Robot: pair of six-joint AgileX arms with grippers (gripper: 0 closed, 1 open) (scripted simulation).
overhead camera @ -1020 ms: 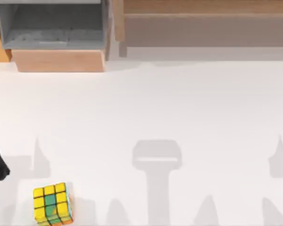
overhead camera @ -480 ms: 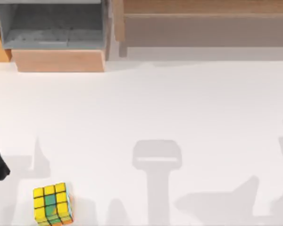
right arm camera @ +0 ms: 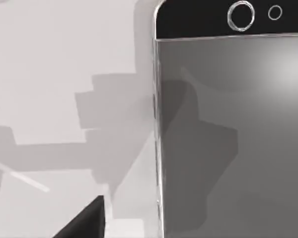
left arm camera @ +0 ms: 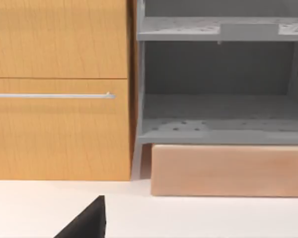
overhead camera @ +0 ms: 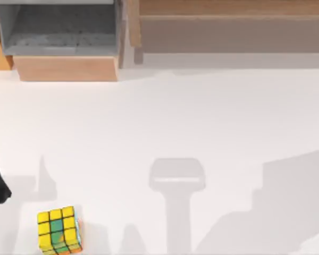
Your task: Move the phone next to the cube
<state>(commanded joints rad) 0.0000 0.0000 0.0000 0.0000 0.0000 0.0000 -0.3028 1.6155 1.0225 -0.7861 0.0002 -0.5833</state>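
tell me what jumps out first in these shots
The bright yellow cube stands alone near the table's front left corner in the top view. In the right wrist view the phone looms close, held up above the white surface. Wooden cabinets with an open grey shelf line the back.

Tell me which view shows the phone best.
The right wrist view: the phone is held close under that camera above the white table, its screen and dark end plain. The top view has the cube at the table's front left; the left wrist view faces a cabinet.

Phone (right arm camera: 228,124) cut off, seemingly near camera.
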